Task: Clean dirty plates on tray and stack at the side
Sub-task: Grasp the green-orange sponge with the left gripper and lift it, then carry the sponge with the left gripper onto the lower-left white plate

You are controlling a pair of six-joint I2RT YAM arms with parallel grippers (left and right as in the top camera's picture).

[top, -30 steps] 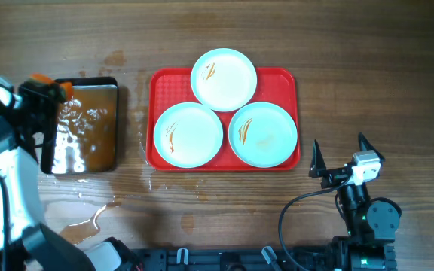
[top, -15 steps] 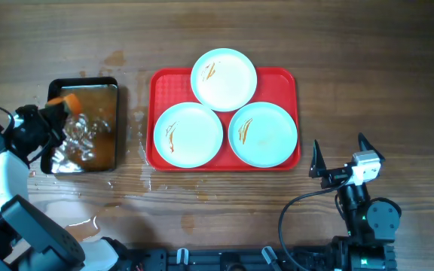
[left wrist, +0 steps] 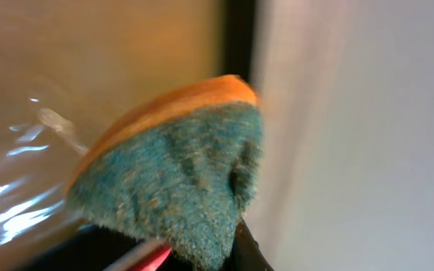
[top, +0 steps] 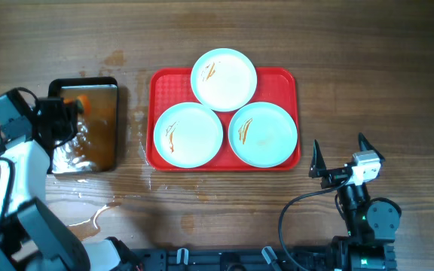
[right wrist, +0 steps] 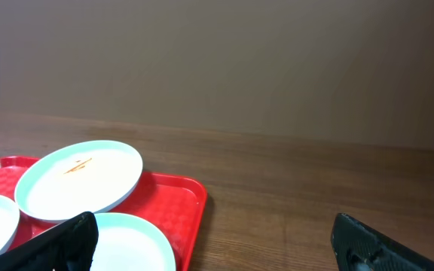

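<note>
Three pale plates with orange-brown smears lie on the red tray: one at the back, one front left, one front right. My left gripper is shut on an orange and green sponge over the left edge of the black-rimmed pan. My right gripper is open and empty, right of the tray near the table's front. In the right wrist view the back plate, the front right plate and the tray show.
The pan holds brownish water. A puddle of water lies on the wooden table in front of the pan. A small stain marks the wood behind the pan.
My left gripper with the sponge swung from the pan's back left corner down over the water, then a little further right over the pan. The right arm has not moved.
</note>
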